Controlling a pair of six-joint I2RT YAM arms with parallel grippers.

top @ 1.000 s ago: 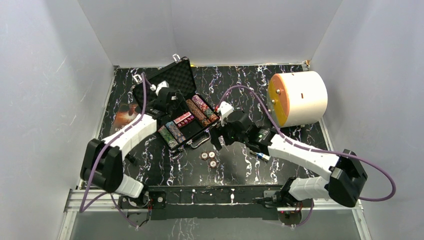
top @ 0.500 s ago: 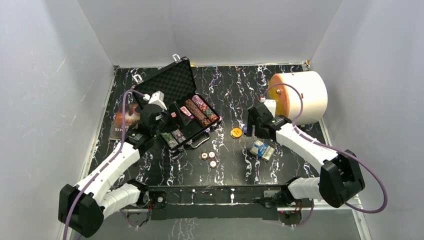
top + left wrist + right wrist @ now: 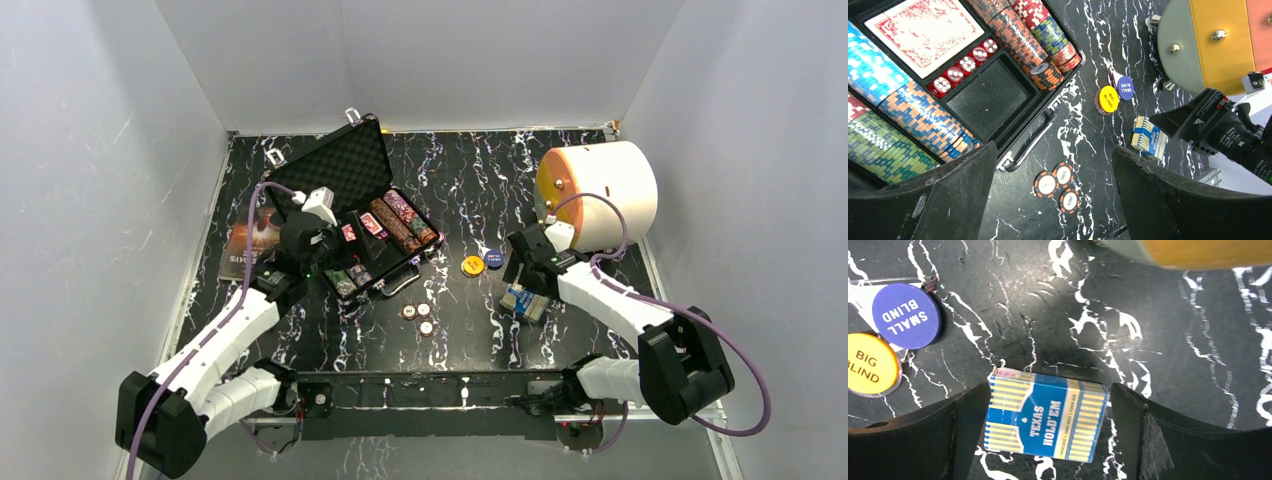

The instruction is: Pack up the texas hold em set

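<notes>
Black hard case [image 3: 340,170] lies open at the far left of the table [image 3: 480,190]. It holds rows of chips [image 3: 923,120], one red deck [image 3: 930,32] and five red dice [image 3: 967,64] in a line. Three loose chips [image 3: 1063,174] sit just on the near side of its handle. To their right lie two round buttons, one yellow [image 3: 870,365] and one blue [image 3: 905,316], side by side, and one blue deck [image 3: 1045,422]. The left gripper [image 3: 1053,150] hovers at the case's near edge, its jaws released and empty. The right gripper [image 3: 1045,390] straddles the blue deck, jaws spread wide and not clamping it.
</notes>
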